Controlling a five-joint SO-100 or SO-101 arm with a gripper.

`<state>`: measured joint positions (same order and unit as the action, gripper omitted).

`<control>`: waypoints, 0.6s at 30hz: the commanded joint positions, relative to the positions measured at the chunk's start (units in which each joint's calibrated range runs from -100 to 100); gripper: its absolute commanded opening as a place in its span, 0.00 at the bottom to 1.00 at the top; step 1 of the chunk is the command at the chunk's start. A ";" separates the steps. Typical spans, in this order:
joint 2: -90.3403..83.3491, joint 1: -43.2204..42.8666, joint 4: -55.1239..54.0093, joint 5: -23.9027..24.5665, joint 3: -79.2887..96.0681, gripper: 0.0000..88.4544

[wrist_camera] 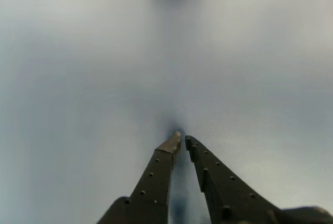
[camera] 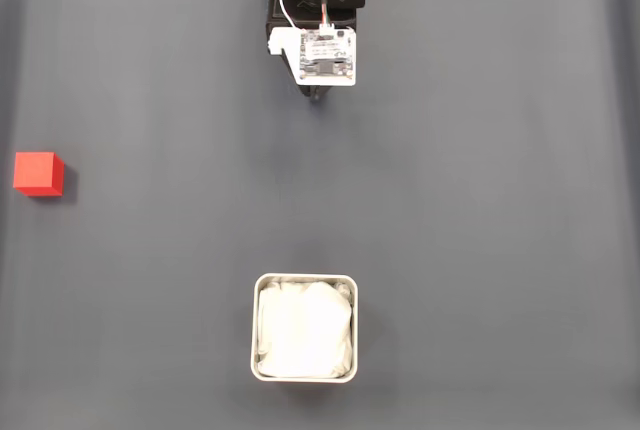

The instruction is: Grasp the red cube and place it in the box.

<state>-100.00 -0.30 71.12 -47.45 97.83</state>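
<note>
Gripper (wrist_camera: 182,139) fingers meet at the tips, holding nothing, low over bare mat. Red cube (camera: 38,173) sits far left in the fixed view, well apart from the box (camera: 304,327). I'd swing left, open wide, then descend. The arm's fingertips just show past the white board from above.

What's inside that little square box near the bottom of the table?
In the fixed view, the box holds a white wrinkly lining that fills it to the rim. Whatever lies beneath the lining is covered. The red cube sits outside, far left.
</note>
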 commanded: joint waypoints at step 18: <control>19.24 -4.11 3.14 -1.81 -52.76 0.00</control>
<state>-87.84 -5.42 73.43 -48.86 53.25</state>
